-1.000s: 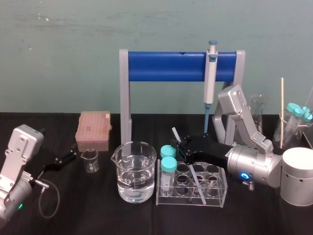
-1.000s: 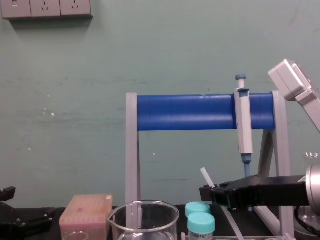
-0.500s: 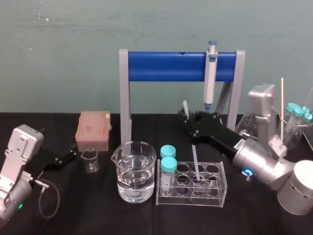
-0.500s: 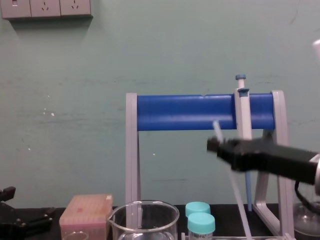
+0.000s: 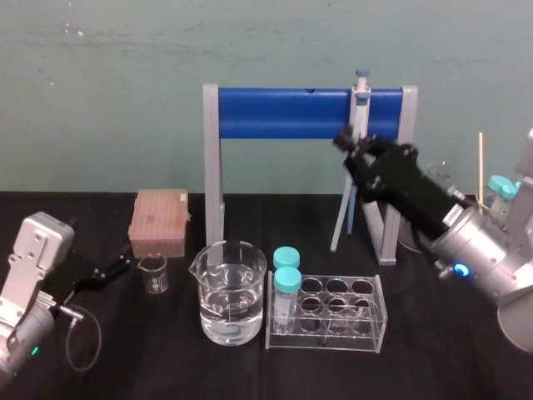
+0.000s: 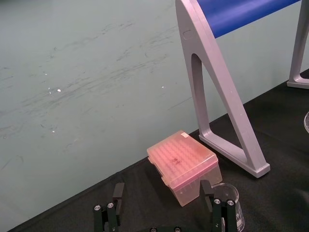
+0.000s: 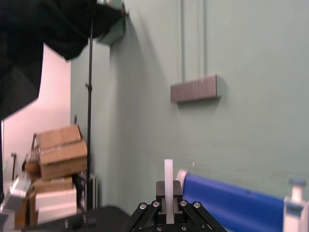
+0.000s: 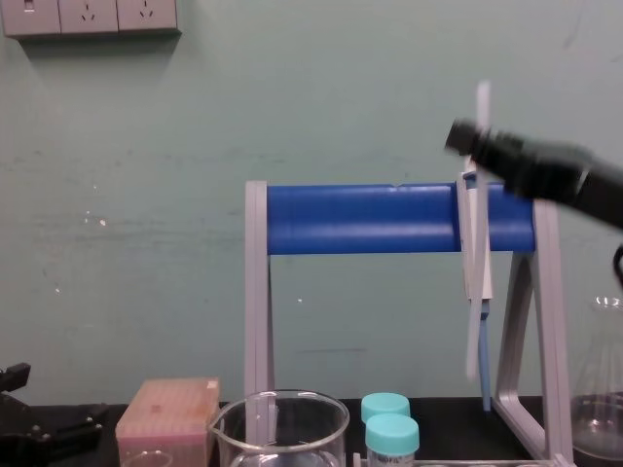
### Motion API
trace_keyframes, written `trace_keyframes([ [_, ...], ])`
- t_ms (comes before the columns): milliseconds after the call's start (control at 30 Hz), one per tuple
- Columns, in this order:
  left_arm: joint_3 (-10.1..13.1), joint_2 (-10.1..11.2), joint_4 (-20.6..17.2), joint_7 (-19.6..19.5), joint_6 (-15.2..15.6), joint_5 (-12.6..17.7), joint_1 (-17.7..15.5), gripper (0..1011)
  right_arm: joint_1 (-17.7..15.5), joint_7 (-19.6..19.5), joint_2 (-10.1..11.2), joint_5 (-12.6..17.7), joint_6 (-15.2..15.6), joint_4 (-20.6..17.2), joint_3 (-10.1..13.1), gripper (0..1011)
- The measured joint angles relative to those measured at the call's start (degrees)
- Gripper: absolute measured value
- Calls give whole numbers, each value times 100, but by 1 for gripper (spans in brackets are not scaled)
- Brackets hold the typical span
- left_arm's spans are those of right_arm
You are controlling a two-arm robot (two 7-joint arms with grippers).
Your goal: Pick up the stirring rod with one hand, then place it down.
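Rod (image 5: pixel 340 221) is off the worktop (image 5: pixel 250 367), pinched near its top end by my right tool (image 5: pixel 350 143), so I'd call the pick-up done and the put-down all that's left. Nearest me, the left tool (image 5: pixel 112 268) sits parked low on the left. Its fingers (image 6: pixel 118 193) are spread wide with nothing between them, pointing toward a small beaker (image 5: pixel 153 273) and the pink tip box (image 5: pixel 159 221) behind it. In the middle stand the big beaker (image 5: pixel 232 292) of clear liquid and, just beside it, the rack (image 5: pixel 329 312) with two capped tubes (image 5: pixel 286 271). Beyond the rack the rod hangs nearly upright (a slight lean in the head view), its lower end in the air and clear of the rack. Seen from the chest, it crosses the pipette (image 5: pixel 360 108) hung on the blue stand (image 5: pixel 283 112), and I can't tell how close the two are. Setting it down calls for a bare patch of worktop away from the glassware; knocking the pipette is my worry.
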Motion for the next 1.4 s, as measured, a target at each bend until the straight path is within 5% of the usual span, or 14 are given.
trace_keyframes([
  [333, 0, 0, 0, 0, 0, 0, 0, 1000, 40, 38, 102, 310, 7, -372, 234, 71],
  [1400, 0, 0, 0, 0, 0, 0, 0, 1000, 99, -26, 228, 360, 145, -487, 195, 71],
])
